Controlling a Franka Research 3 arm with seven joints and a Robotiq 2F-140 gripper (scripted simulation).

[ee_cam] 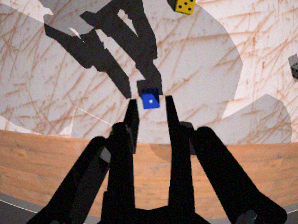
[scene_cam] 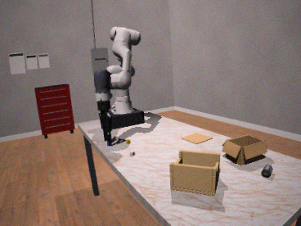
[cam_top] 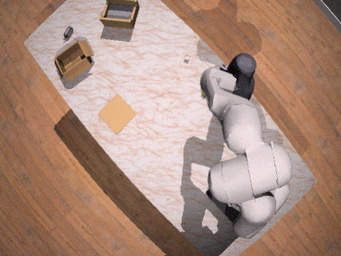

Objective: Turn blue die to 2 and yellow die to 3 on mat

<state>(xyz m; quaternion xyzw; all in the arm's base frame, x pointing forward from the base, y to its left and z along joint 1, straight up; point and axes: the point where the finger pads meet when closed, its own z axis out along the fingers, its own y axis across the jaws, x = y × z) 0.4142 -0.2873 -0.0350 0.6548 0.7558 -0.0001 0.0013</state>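
Observation:
The blue die (scene_cam: 109,144) (ee_cam: 151,102) is near the table's edge; the wrist view shows a bright face with one white pip and a darker face behind it. My gripper (scene_cam: 107,142) (ee_cam: 152,108) is partly open, its fingertips on either side of the blue die with a gap at each side. The arm hides both in the top view. The yellow die (cam_top: 203,95) (scene_cam: 128,142) (ee_cam: 185,6) lies farther in, with a five-pip face in the wrist view. The white die (cam_top: 186,58) (scene_cam: 132,154) (ee_cam: 295,69) stands apart; its number is unreadable. The orange mat (cam_top: 117,114) (scene_cam: 197,138) bears no die.
A wooden crate (cam_top: 119,21) (scene_cam: 192,180) and an open cardboard box (cam_top: 69,71) (scene_cam: 233,155) stand at the far end from the robot. A small dark object (cam_top: 69,32) (scene_cam: 267,170) lies by the box. The table edge runs close beside my gripper.

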